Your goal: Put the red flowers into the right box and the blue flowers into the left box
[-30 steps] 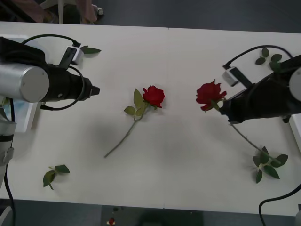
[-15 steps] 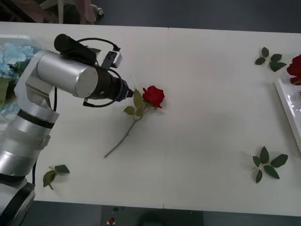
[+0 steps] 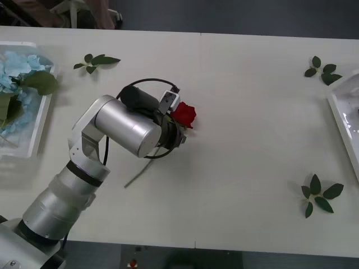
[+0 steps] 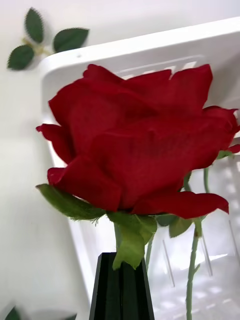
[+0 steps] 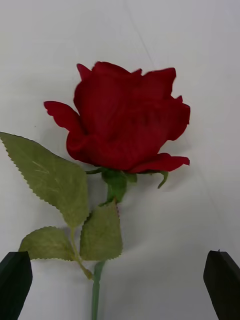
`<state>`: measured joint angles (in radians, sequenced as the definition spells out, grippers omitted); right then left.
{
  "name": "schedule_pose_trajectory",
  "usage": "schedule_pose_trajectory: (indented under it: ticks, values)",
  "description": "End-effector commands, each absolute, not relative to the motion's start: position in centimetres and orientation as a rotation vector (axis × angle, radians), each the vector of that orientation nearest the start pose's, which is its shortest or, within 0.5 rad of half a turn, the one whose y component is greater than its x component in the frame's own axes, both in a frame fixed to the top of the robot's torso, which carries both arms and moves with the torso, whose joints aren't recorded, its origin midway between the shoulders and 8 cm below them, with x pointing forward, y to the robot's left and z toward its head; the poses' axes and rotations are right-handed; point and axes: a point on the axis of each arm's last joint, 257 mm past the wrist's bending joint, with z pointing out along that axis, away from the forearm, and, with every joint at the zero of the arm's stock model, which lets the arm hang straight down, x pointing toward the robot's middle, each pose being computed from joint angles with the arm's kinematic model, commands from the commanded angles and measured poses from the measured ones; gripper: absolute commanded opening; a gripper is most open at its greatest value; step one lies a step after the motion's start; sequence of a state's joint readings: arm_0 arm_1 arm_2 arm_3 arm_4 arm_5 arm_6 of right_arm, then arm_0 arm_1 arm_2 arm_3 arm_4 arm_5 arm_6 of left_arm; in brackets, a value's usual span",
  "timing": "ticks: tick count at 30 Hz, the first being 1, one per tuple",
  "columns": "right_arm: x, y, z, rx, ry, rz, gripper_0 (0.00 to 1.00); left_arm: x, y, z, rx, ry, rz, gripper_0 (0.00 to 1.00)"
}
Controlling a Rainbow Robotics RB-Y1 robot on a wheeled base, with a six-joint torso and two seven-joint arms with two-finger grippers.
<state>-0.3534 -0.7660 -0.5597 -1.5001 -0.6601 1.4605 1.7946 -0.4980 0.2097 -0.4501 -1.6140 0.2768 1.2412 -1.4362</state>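
Note:
One red rose [image 3: 184, 114] lies mid-table, its stem running toward the front left. My left arm [image 3: 129, 131] reaches over it. In the left wrist view the bloom [image 5: 125, 120] and its leaves lie on the table, and my left gripper [image 5: 119, 265] is open with the stem between its black fingertips [image 5: 15, 280]. My right gripper [image 4: 120, 287] is shut on the stem of another red rose [image 4: 140, 145], held over the right box [image 4: 150, 47], where a further green stem [image 4: 192, 260] lies. Blue flowers [image 3: 17, 70] fill the left box [image 3: 38, 126]. The right box [image 3: 342, 115] sits at the table's right edge.
Loose leaf sprigs lie at the back left [image 3: 96, 60], the back right [image 3: 321, 69] and the front right [image 3: 318, 194]. Bare white table stretches between the middle rose and the right box. A sprig [image 4: 45, 42] lies just outside that box's corner.
My left arm swung right from the left box to the middle rose. My right arm carried its rose off to the right, out of the front view, to the right box.

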Motion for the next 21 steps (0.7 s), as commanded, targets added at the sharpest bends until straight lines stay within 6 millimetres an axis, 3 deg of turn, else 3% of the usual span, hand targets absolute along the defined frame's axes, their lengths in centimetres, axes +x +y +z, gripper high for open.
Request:
schedule_pose_trajectory:
  ticks: [1, 8, 12, 16, 17, 19, 20, 21]
  values:
    - [48.7, -59.3, -13.0, 0.187, 2.329, -0.222, 0.00, 50.7, 1.6, -27.5, 0.680, 2.315, -0.142, 1.00]
    - [50.8, -64.5, -14.6, 0.205, 2.235, -0.375, 0.00, 51.1, 1.9, -29.7, 0.677, 2.335, -0.115, 1.00]
    - [51.2, -65.3, -16.0, 0.205, 2.217, -0.406, 0.00, 52.1, 2.9, -31.2, 0.659, 2.333, -0.089, 1.00]
    - [51.1, -64.8, -18.1, 0.201, 2.253, -0.393, 0.02, 52.9, 3.0, -32.1, 0.655, 2.310, -0.096, 1.00]
    - [51.1, -64.7, -18.2, 0.195, 2.257, -0.395, 0.13, 52.8, 2.7, -32.2, 0.660, 2.305, -0.103, 1.00]
    - [51.2, -64.5, -18.4, 0.192, 2.261, -0.390, 0.61, 52.7, 2.5, -32.2, 0.667, 2.302, -0.105, 1.00]
    - [51.2, -64.5, -18.3, 0.189, 2.260, -0.390, 0.81, 52.7, 2.5, -32.3, 0.671, 2.302, -0.106, 1.00]
    - [51.3, -64.4, -18.3, 0.190, 2.259, -0.383, 0.95, 52.7, 2.6, -32.3, 0.671, 2.304, -0.103, 0.98]
